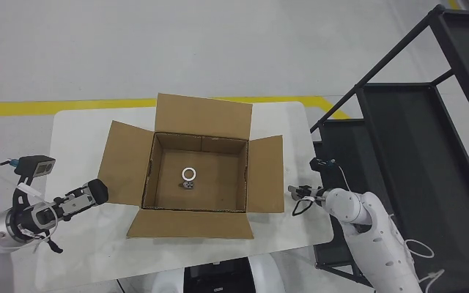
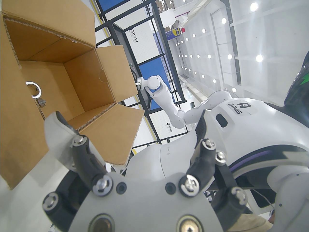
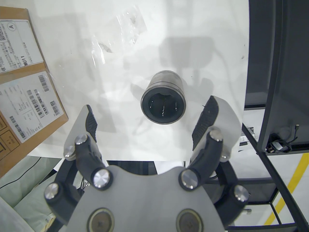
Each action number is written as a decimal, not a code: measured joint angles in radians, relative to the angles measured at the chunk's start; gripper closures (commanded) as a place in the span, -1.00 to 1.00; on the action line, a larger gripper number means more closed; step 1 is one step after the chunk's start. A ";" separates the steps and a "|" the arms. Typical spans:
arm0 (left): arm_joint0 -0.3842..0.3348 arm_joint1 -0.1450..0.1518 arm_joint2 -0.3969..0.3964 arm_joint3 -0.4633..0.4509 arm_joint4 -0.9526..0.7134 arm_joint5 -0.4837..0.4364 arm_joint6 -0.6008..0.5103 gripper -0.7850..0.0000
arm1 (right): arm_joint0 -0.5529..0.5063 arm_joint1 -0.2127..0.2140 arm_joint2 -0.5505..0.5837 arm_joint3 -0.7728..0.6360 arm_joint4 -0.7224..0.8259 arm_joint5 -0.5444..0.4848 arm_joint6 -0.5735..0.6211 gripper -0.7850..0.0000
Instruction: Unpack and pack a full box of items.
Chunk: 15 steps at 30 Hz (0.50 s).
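Observation:
An open cardboard box (image 1: 198,179) sits mid-table with all flaps spread. On its floor lie a white ring (image 1: 189,174) and a small grey metal part (image 1: 188,185); the ring (image 2: 33,89) and the part (image 2: 41,102) also appear in the left wrist view. My left gripper (image 1: 99,192) hangs open and empty by the box's left flap, its fingers (image 2: 58,126) wide apart. My right gripper (image 3: 149,106) is open above the table to the right of the box. A dark metal cylinder (image 3: 163,100) with a hollow bore stands between its fingers (image 3: 207,114), untouched.
A black metal rack (image 1: 396,132) stands close along the table's right edge, with a spray can (image 2: 175,33) on it. A scrap of clear plastic (image 3: 120,32) lies on the table beyond the cylinder. The labelled right box flap (image 3: 24,85) lies beside the right gripper.

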 measured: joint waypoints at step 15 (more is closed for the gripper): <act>0.000 0.000 0.000 0.000 0.000 0.000 0.000 -1.00 | 0.067 -0.001 -0.048 0.091 -0.017 0.043 0.026 1.00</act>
